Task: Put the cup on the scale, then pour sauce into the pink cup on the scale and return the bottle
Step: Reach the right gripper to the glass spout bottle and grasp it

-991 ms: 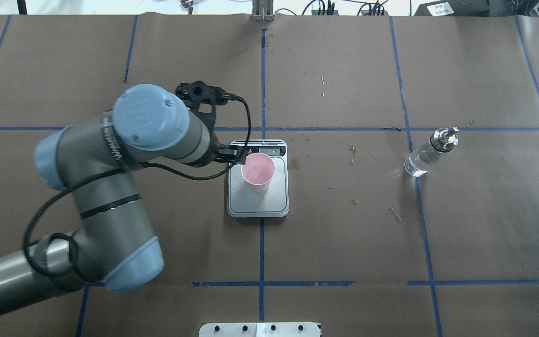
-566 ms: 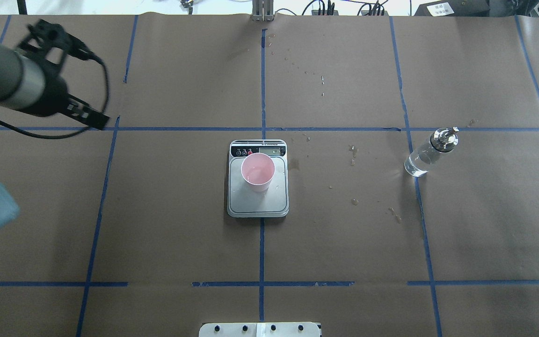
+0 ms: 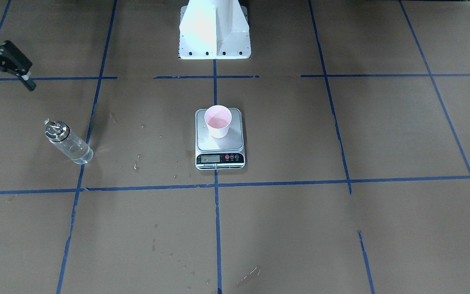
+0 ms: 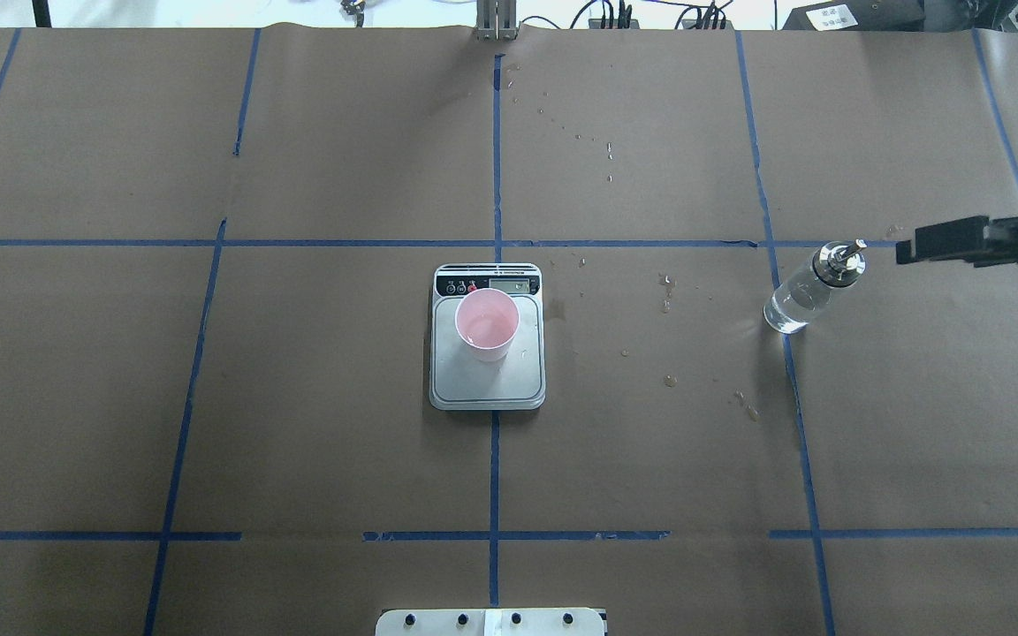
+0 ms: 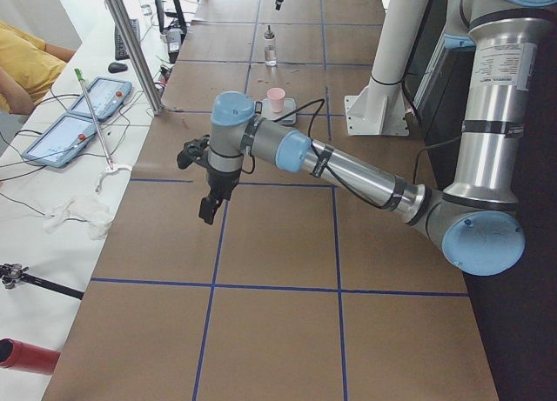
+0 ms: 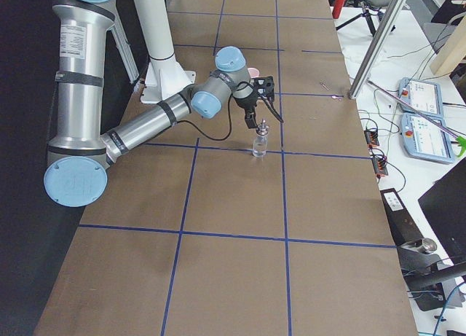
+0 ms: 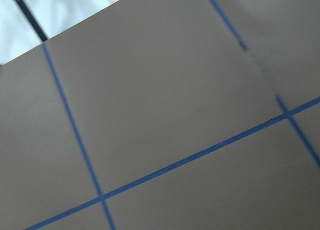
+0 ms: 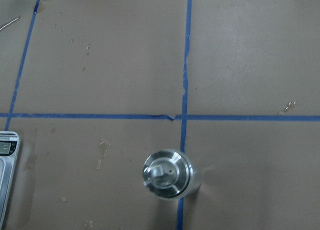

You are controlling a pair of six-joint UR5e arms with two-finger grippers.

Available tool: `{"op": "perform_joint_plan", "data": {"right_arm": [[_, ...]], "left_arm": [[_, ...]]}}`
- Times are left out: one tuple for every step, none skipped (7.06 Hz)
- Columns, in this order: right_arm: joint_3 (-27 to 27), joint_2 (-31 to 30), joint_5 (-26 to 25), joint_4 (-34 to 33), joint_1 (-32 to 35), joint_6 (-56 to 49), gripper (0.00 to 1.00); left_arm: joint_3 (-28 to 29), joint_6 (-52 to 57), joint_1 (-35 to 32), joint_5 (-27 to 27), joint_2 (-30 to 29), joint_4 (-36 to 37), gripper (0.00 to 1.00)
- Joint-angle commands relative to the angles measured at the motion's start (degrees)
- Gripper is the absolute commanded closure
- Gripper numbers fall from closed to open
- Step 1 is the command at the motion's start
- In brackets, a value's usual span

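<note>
The pink cup (image 4: 487, 322) stands upright on the steel scale (image 4: 487, 387) at the table's middle, also in the front view: cup (image 3: 218, 120), scale (image 3: 218, 146). The clear glass bottle (image 4: 802, 299) with its silver spout cap stands upright to the right, holding clear sauce. My right gripper (image 3: 8, 87) is open and empty, raised just right of the bottle (image 3: 71, 145); one of its fingers (image 4: 942, 240) reaches in near the cap. The right wrist view looks down on the cap (image 8: 167, 173). My left gripper (image 5: 209, 205) is far left of the scale; it is open.
Brown paper with a blue tape grid covers the table. Small wet spots (image 4: 668, 380) lie between scale and bottle. The white robot base (image 3: 214, 28) stands behind the scale. Tablets (image 5: 83, 114) and a metal post (image 5: 130, 44) line the operators' side.
My left arm has pulled away from the cup on the scale and left the overhead view to the left. My right gripper has come in from the right edge toward the bottle.
</note>
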Motion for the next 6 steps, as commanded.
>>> {"op": "perform_joint_plan", "data": {"right_arm": [[3.41, -5.07, -13.02, 3.57, -11.70, 3.25, 0.00], [3.15, -10.84, -16.55, 13.18, -14.61, 3.25, 0.00], [2.37, -13.86, -17.19, 18.49, -15.25, 3.34, 0.00], [-1.73, -13.89, -21.55, 24.03, -17.78, 3.60, 0.00], [-9.25, -13.54, -25.77, 34.26, -20.07, 3.77, 0.00], [-14.38, -12.93, -26.86, 39.93, -20.44, 3.25, 0.00]], "left_arm": [[11.49, 13.92, -6.37, -1.83, 1.17, -0.06, 0.00], [11.69, 13.97, -7.86, -4.71, 4.92, -0.76, 0.00], [10.91, 13.19, -7.88, -11.79, 8.00, -0.76, 0.00], [9.16, 7.70, -7.70, -15.60, 10.20, -1.11, 0.00], [8.79, 6.34, -7.61, -15.38, 11.36, -4.77, 0.00], [8.70, 6.33, -7.52, -15.29, 12.24, -6.37, 0.00]]}}
